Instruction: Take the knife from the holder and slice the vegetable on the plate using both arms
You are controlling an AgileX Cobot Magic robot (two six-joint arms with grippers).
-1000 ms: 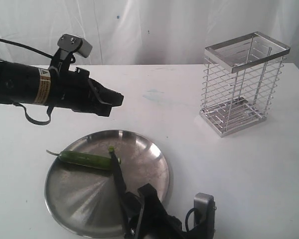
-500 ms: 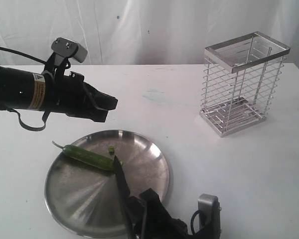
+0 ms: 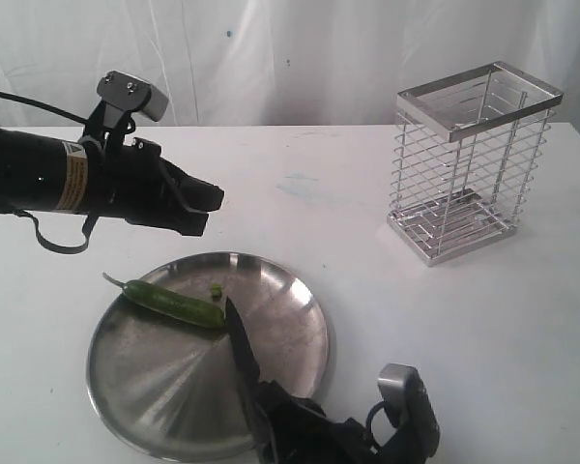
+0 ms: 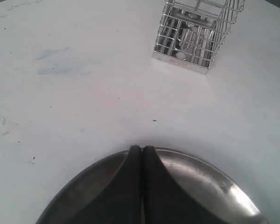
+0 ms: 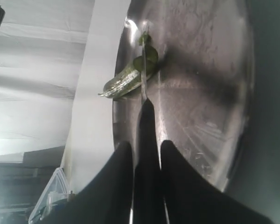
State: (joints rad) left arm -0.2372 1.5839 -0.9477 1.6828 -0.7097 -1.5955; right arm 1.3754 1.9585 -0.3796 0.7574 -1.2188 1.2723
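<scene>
Gripping knife [image 3: 240, 345] handle in right jaws, blade ahead lying across pepper [image 3: 174, 304] on plate [image 3: 150, 391]. Holding left jaws pressed together, empty, above plate rim.

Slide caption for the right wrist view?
Right gripper holds the knife, blade at the chilli on the plate.

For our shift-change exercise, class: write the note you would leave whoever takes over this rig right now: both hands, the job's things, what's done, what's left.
The left hand is shut and empty, hovering near the far rim of the plate.
The right hand is shut on the knife, its tip at the cut end of the chilli, over the plate.
The holder stands empty on the table, to the right.
Done: knife out; one small slice cut.
Left: more slices; the left hand is not steadying the chilli.
</scene>
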